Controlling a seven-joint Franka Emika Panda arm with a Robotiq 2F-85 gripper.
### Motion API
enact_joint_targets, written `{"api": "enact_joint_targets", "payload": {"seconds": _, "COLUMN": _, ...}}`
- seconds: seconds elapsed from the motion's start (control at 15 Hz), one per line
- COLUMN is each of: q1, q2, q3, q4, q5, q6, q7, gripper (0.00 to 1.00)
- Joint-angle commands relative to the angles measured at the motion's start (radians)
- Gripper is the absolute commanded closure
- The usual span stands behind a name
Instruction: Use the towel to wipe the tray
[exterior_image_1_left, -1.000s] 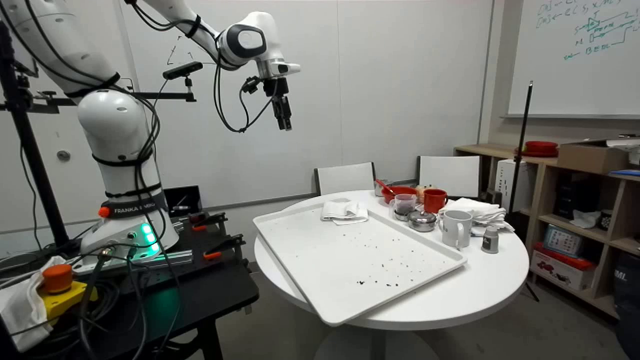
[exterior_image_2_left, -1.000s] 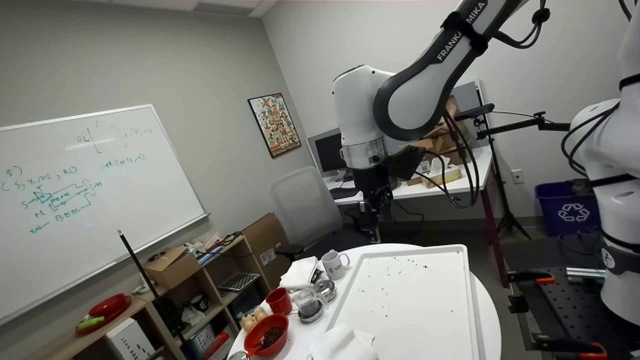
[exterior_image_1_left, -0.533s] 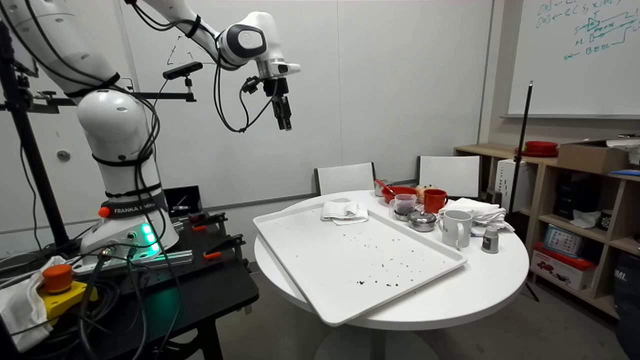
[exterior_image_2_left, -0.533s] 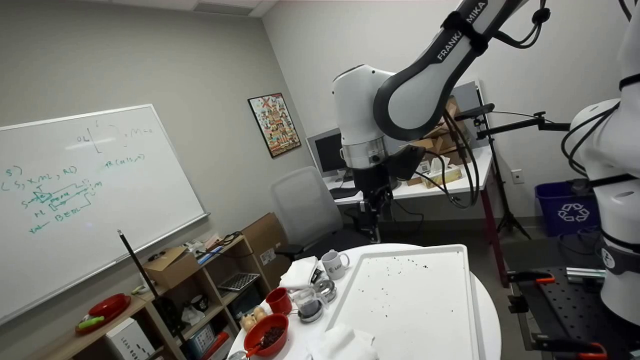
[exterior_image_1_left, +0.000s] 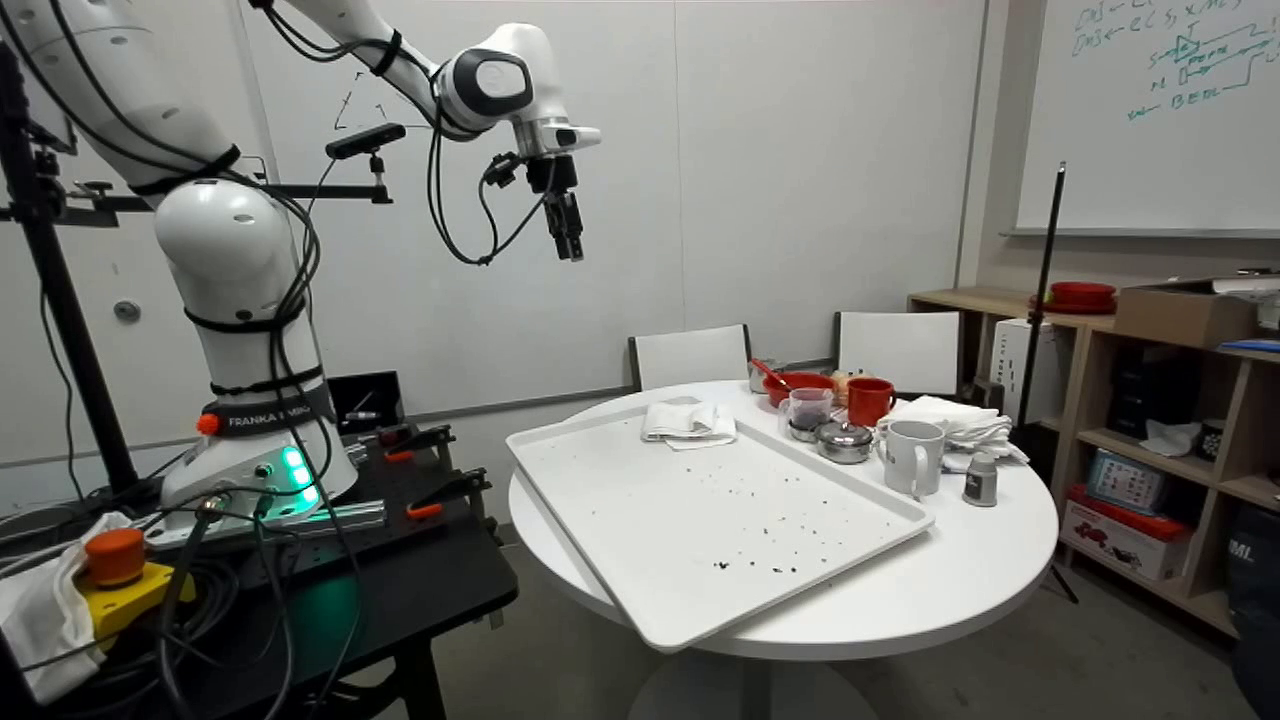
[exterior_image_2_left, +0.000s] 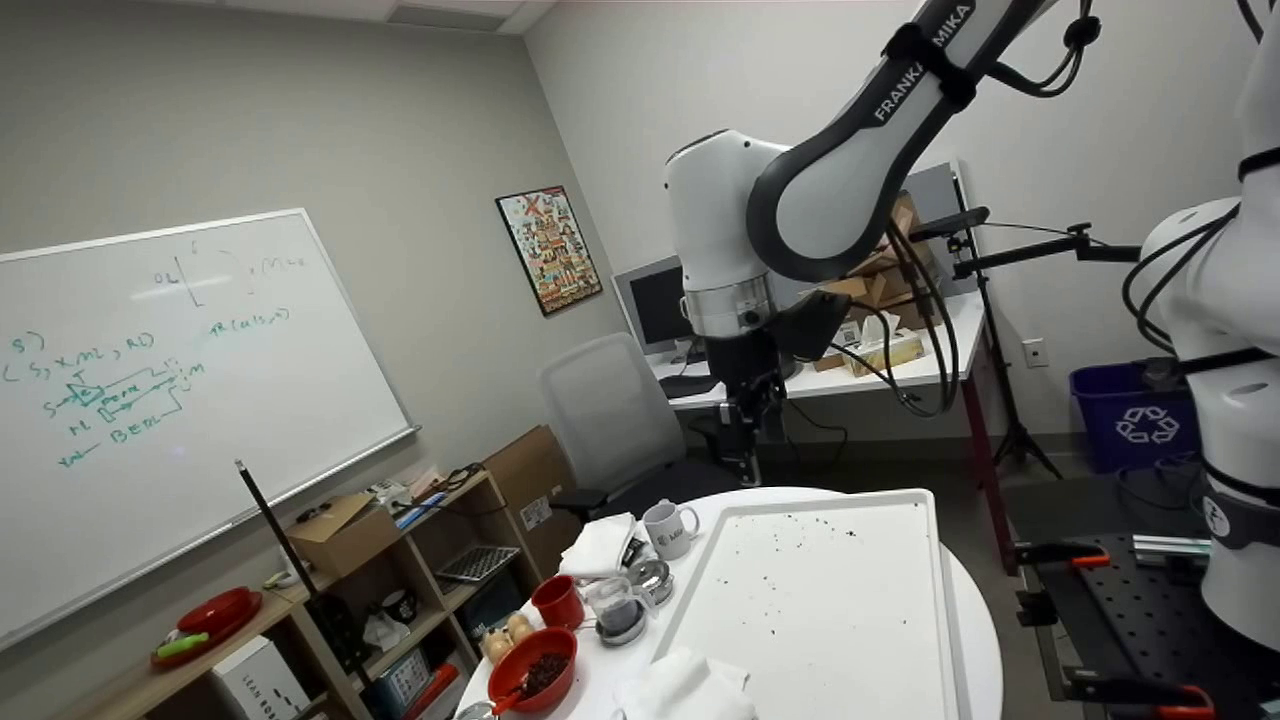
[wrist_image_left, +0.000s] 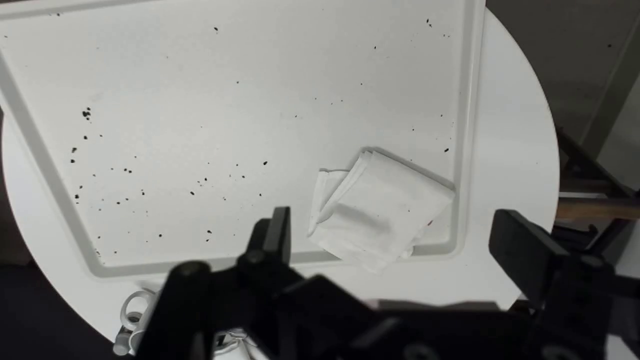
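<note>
The towel (exterior_image_1_left: 688, 424) is a folded white cloth lying in a corner of the tray, partly over its rim. A small reddish mark shows near one edge of the towel (wrist_image_left: 385, 195) in the wrist view. The tray (exterior_image_1_left: 650, 520) is large, white and rectangular, with a low rim. Dark specks are scattered over the tray (exterior_image_2_left: 850, 610), most thickly toward the end away from the towel. High above the table hangs my gripper (exterior_image_1_left: 570, 250), pointing down. In the wrist view the gripper (wrist_image_left: 391, 217) is open, its fingers wide apart and nothing between them; the towel appears far below.
Along one side of the tray on the round white table (exterior_image_1_left: 960, 560) stand a red bowl (exterior_image_2_left: 535, 670), a red mug (exterior_image_1_left: 870, 400), a glass cup (exterior_image_1_left: 808, 410), a lidded metal dish (exterior_image_1_left: 843, 442), a grey mug (exterior_image_1_left: 915, 460), a small shaker (exterior_image_1_left: 980, 482) and a white cloth stack (exterior_image_1_left: 945, 420).
</note>
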Motion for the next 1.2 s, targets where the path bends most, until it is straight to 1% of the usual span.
{"api": "enact_joint_targets", "payload": {"seconds": 0.0, "q1": 0.011, "q2": 0.006, "q3": -0.013, "q4": 0.011, "q5": -0.006, "q6": -0.007, "q7": 0.004, "gripper": 0.0}}
{"api": "enact_joint_targets", "payload": {"seconds": 0.27, "q1": 0.006, "q2": 0.031, "q3": -0.028, "q4": 0.061, "q5": -0.009, "q6": 0.025, "q7": -0.02, "gripper": 0.0}}
{"api": "enact_joint_targets", "payload": {"seconds": 0.53, "q1": 0.006, "q2": 0.12, "q3": -0.089, "q4": 0.142, "q5": 0.041, "q6": 0.063, "q7": -0.09, "gripper": 0.0}}
{"api": "enact_joint_targets", "payload": {"seconds": 0.73, "q1": -0.001, "q2": 0.244, "q3": -0.141, "q4": 0.241, "q5": 0.084, "q6": 0.064, "q7": -0.133, "gripper": 0.0}}
{"api": "enact_joint_targets", "payload": {"seconds": 0.87, "q1": -0.004, "q2": 0.335, "q3": -0.168, "q4": 0.323, "q5": 0.109, "q6": 0.027, "q7": -0.16, "gripper": 0.0}}
{"api": "enact_joint_targets", "payload": {"seconds": 1.13, "q1": -0.019, "q2": 0.519, "q3": -0.194, "q4": 0.483, "q5": 0.134, "q6": -0.032, "q7": -0.144, "gripper": 0.0}}
